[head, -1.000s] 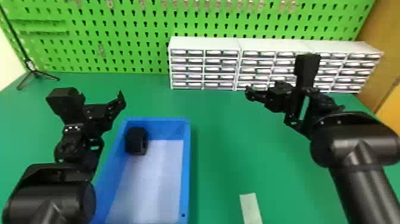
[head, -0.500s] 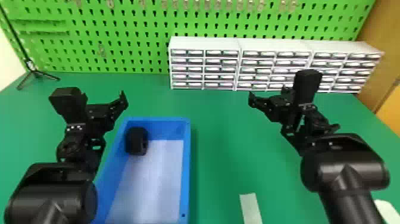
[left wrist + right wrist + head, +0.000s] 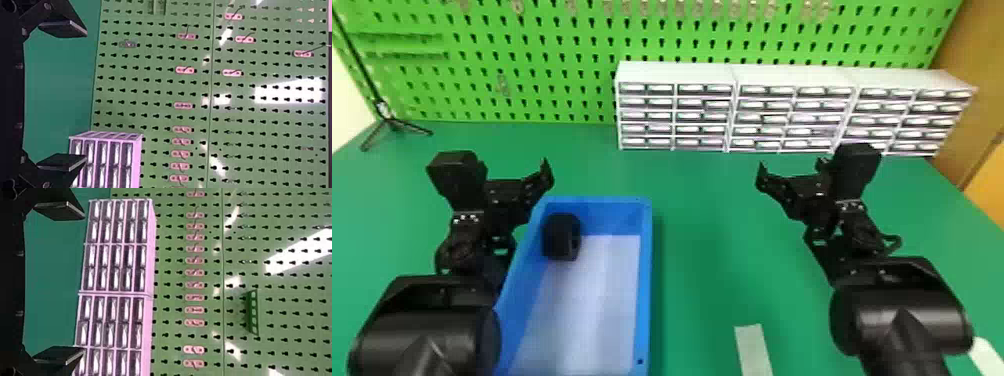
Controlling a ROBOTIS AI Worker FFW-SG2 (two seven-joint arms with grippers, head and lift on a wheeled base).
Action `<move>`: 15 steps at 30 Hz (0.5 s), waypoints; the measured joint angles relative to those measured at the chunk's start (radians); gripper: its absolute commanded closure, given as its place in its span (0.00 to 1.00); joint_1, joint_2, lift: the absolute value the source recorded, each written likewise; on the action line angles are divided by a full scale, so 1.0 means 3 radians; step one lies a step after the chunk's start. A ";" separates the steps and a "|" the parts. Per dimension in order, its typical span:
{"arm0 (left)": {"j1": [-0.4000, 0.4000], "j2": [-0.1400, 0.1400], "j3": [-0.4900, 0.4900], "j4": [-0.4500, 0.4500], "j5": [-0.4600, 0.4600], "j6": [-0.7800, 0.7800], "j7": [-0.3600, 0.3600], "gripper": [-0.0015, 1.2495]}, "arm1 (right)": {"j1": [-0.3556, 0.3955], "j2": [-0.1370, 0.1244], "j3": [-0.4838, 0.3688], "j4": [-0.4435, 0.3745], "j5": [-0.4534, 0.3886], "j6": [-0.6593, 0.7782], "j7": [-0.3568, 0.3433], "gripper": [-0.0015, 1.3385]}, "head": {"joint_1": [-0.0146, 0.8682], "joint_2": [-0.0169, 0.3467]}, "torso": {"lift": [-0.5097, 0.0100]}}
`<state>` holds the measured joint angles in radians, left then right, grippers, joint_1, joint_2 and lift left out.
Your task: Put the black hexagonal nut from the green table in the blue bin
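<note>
The black hexagonal nut (image 3: pixel 561 237) sits in the far left corner of the blue rectangular bin (image 3: pixel 645 275). The black left gripper (image 3: pixel 534 185) and black right gripper (image 3: pixel 791 171) are wide open and empty.

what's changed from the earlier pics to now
In the head view the right gripper has moved down the picture, the left gripper slightly to the right. Nothing was grasped or released. The black hexagonal nut stayed put in the blue bin.
</note>
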<state>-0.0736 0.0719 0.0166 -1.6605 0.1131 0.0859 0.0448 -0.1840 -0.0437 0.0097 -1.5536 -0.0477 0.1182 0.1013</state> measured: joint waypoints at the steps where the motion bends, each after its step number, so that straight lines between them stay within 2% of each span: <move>1: 0.0000 0.0000 -0.0005 0.0001 0.0001 0.0000 0.0000 0.13 | 0.0008 0.0002 -0.0002 0.0003 -0.0006 -0.0028 -0.0014 0.08 | 0.79 0.12 | 0.80; 15: 0.0030 0.0000 -0.0026 0.0003 0.0007 0.0000 -0.0001 0.13 | 0.0081 0.0006 0.0013 0.0009 -0.0055 -0.0192 -0.0131 0.08 | 0.79 0.12 | 0.80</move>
<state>-0.0646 0.0721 0.0088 -1.6597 0.1150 0.0859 0.0444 -0.1595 -0.0419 0.0135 -1.5508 -0.0644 0.0607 0.0618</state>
